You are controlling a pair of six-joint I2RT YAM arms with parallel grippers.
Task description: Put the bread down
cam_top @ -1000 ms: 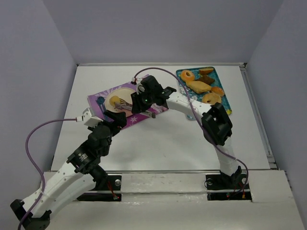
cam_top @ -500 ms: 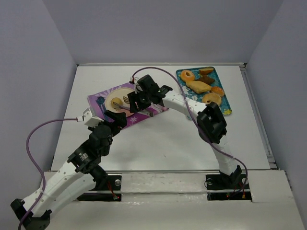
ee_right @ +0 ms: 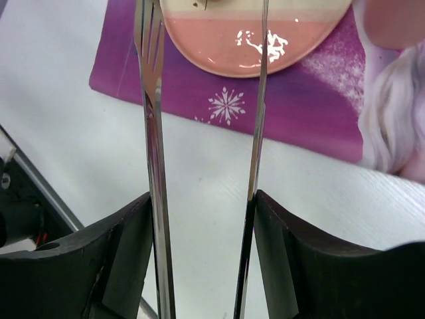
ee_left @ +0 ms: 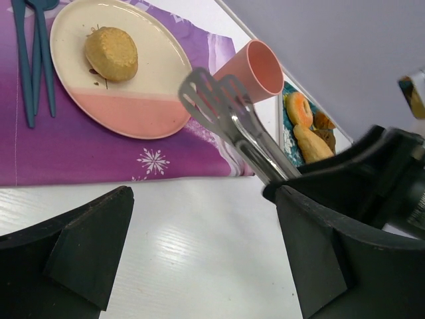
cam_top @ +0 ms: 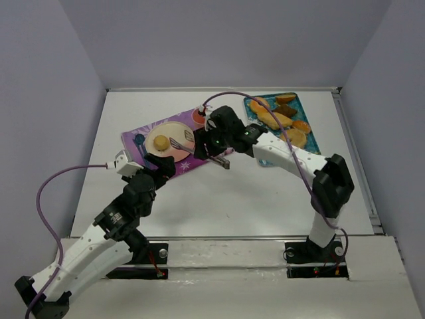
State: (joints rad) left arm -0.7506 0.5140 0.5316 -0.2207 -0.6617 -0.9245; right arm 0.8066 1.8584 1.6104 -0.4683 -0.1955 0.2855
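Note:
The bread, a round golden bun, lies on the cream and pink plate; it also shows in the left wrist view. My right gripper is part open, holding metal tongs, whose tips hover over the plate's right edge, apart from the bun. In the right wrist view the tongs' two arms stand spread and empty between my fingers, above the plate. My left gripper is open and empty over the bare table just in front of the placemat.
A purple placemat carries the plate, blue cutlery and a pink cup. A blue tray with several pastries lies at the back right. White walls ring the table.
The right arm has drawn the tongs back to the right, their tips still over the plate, and its elbow has swung right. The bun stays on the plate. The left arm has not moved.

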